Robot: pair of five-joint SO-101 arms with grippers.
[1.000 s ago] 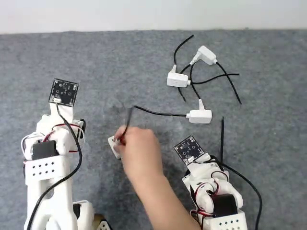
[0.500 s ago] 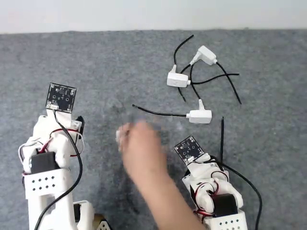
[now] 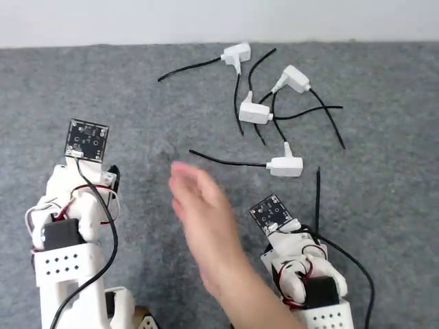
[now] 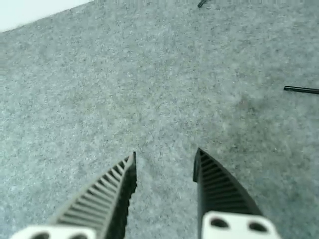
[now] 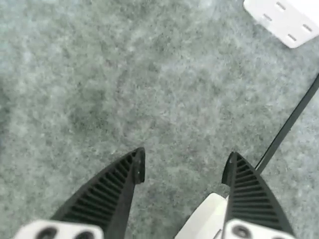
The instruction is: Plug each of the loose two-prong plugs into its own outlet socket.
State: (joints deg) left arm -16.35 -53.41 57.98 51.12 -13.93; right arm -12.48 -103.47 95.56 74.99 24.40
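Note:
Several white two-prong plugs with black cables lie on the grey carpet toward the far right: one plug (image 3: 236,53) at the back, one (image 3: 255,113) below it, one (image 3: 295,79) further right, one (image 3: 285,166) nearest the arms. A person's hand (image 3: 199,205) hovers between the arms, holding nothing. My left gripper (image 4: 164,162) is open over bare carpet, a cable end (image 4: 301,89) off to its side. My right gripper (image 5: 185,162) is open above carpet, a white plug (image 5: 281,20) ahead of it and a black cable (image 5: 289,127) beside one finger.
The left arm (image 3: 68,226) stands at the near left, the right arm (image 3: 302,274) at the near right. A loose black cable (image 3: 317,199) runs along the right arm. A pale wall strip (image 3: 219,20) borders the carpet at the back.
The hand, which held a plug near the middle, has let it go; that plug now lies at the far back. The left arm stayed about where it was. The right arm kept still.

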